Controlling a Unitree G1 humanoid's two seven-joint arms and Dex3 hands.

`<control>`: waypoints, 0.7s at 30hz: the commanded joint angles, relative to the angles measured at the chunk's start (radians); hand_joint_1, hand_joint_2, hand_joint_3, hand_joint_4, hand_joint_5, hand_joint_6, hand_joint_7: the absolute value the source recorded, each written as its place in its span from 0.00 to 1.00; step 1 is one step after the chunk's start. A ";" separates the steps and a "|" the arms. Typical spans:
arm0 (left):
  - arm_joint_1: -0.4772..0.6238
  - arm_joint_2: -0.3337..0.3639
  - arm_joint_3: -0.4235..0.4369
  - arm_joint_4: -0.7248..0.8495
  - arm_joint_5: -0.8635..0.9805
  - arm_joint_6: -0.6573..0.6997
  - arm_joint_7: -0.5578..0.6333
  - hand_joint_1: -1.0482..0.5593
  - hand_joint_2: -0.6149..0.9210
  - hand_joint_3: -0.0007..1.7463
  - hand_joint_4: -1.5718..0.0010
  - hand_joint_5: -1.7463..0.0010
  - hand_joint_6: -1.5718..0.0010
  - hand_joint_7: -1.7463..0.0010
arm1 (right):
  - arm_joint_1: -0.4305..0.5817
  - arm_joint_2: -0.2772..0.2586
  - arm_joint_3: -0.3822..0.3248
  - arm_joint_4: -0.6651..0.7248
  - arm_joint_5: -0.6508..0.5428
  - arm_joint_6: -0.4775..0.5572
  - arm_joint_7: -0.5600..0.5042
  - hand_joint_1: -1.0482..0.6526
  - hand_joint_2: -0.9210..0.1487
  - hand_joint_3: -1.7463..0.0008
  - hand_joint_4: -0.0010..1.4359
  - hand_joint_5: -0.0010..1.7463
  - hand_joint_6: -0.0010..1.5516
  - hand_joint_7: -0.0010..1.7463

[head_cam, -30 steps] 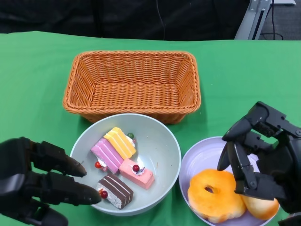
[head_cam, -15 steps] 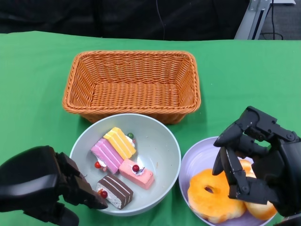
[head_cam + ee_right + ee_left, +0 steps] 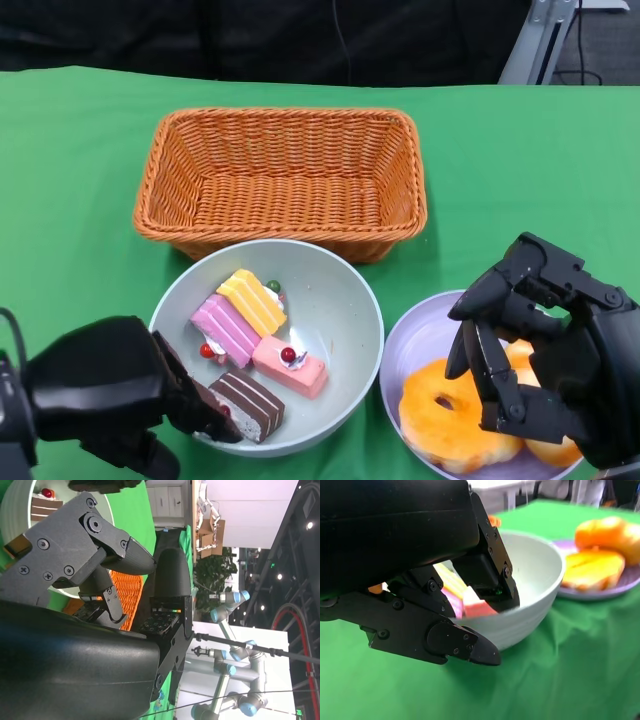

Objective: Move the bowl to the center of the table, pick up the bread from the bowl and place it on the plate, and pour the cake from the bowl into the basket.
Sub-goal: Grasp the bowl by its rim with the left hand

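Head view: green table (image 3: 80, 150) | wicker basket (image 3: 282, 178) at the far centre | grey bowl (image 3: 345, 300) of cake slices (image 3: 250, 340) just before it | left hand (image 3: 110, 395) open at bowl's near-left rim | right hand (image 3: 545, 360), fingers closed, hovers over breads (image 3: 445, 405) on lilac plate (image 3: 420, 335)

Left hand (image 3: 445, 605) open at bowl (image 3: 540, 585) rim (cakes (image 3: 470, 605) inside), plate (image 3: 620, 582) beyond
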 commanded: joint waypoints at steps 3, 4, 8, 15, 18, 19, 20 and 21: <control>-0.013 0.028 -0.059 -0.032 0.051 0.086 0.036 0.33 1.00 0.05 0.40 1.00 0.47 1.00 | 0.008 -0.001 0.001 -0.005 -0.004 -0.014 -0.001 0.57 0.45 0.27 0.58 0.90 0.47 0.80; -0.013 0.032 -0.067 -0.036 0.052 0.094 0.042 0.33 1.00 0.05 0.40 1.00 0.47 1.00 | 0.009 -0.001 0.002 -0.005 -0.005 -0.013 -0.001 0.58 0.45 0.27 0.58 0.90 0.47 0.80; -0.020 0.040 -0.101 -0.032 0.061 0.134 0.060 0.33 1.00 0.05 0.40 1.00 0.47 1.00 | 0.010 -0.001 0.003 -0.006 -0.010 -0.014 -0.004 0.58 0.46 0.27 0.58 0.90 0.47 0.80; -0.032 0.048 -0.166 -0.010 0.076 0.215 0.088 0.33 1.00 0.06 0.42 1.00 0.49 1.00 | 0.016 0.001 0.003 -0.009 -0.023 -0.014 -0.004 0.58 0.46 0.26 0.58 0.91 0.47 0.79; -0.034 0.054 -0.181 -0.005 0.077 0.228 0.106 0.33 1.00 0.07 0.42 1.00 0.49 1.00 | 0.018 0.000 0.001 -0.010 -0.024 -0.010 -0.004 0.58 0.46 0.26 0.58 0.90 0.47 0.79; -0.035 0.056 -0.186 -0.003 0.076 0.231 0.111 0.33 1.00 0.06 0.42 1.00 0.49 1.00 | 0.017 0.000 0.000 -0.009 -0.024 -0.013 -0.004 0.58 0.46 0.26 0.58 0.90 0.47 0.79; -0.036 0.058 -0.190 -0.001 0.075 0.233 0.115 0.33 1.00 0.06 0.42 1.00 0.49 1.00 | 0.017 0.000 0.000 -0.007 -0.024 -0.014 -0.003 0.58 0.46 0.26 0.58 0.90 0.47 0.79; -0.037 0.060 -0.194 0.000 0.075 0.235 0.119 0.33 1.00 0.06 0.42 1.00 0.49 1.00 | 0.017 0.000 0.000 -0.007 -0.024 -0.015 -0.003 0.58 0.46 0.26 0.58 0.90 0.47 0.79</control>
